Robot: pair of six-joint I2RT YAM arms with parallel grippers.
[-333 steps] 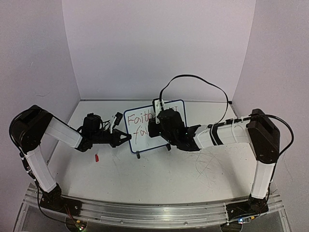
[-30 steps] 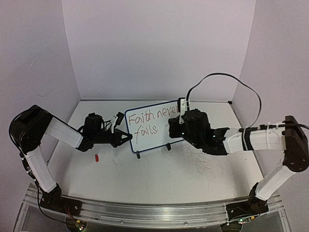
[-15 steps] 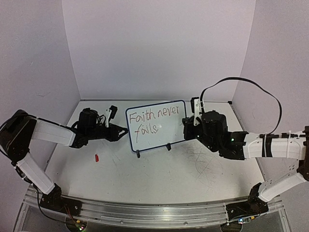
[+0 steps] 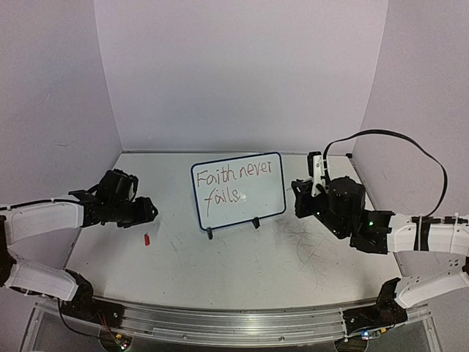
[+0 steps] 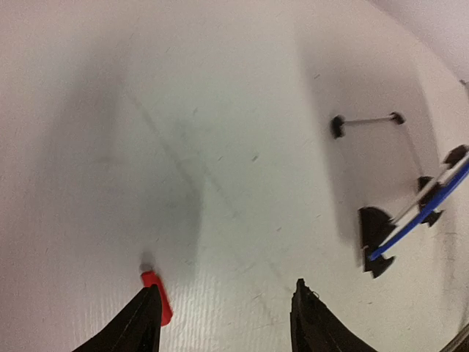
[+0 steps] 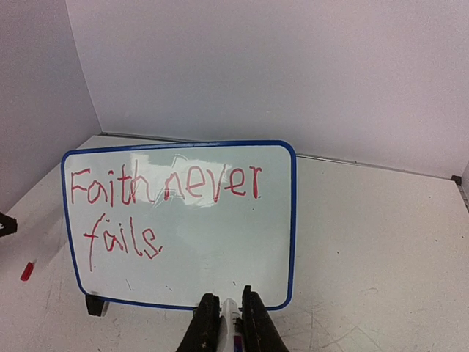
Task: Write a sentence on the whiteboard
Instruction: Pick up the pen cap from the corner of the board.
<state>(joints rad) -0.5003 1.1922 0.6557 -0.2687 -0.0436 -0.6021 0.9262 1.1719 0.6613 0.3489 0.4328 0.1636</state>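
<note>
Since the sentence [image 4: 233,185] reads complete on the whiteboard [image 4: 256,202], the overhead view suggests a knock is the chief danger; the board stands alone on its small feet [image 4: 210,235], between the two tools and touched by neither, so a careless sweep of either arm could tip it; the left gripper [image 4: 150,211] sits low, well short of the board's edge, its forearm stretched out flat, with a red cap [image 4: 146,238] just beside its tips; the right gripper [image 4: 297,196] hangs near the board's other edge, forearm low and level, wrist turned toward the board

From the left wrist, the left gripper [image 5: 227,323] has its fingers apart with nothing between them; the red cap [image 5: 157,297] lies just beyond the left-hand finger, so a forward nudge could flick it away; the whiteboard [image 5: 429,214] shows edge-on, ahead and off to the right

From the right wrist, the right gripper [image 6: 231,330] is clamped on a white marker [image 6: 229,314]; the whiteboard [image 6: 242,249] faces the tool just ahead of the tips, the sentence [image 6: 161,187] up and to the left; whether the nib is bare I cannot tell, but if it is, any forward drift would leave a stray stroke or smear
</note>
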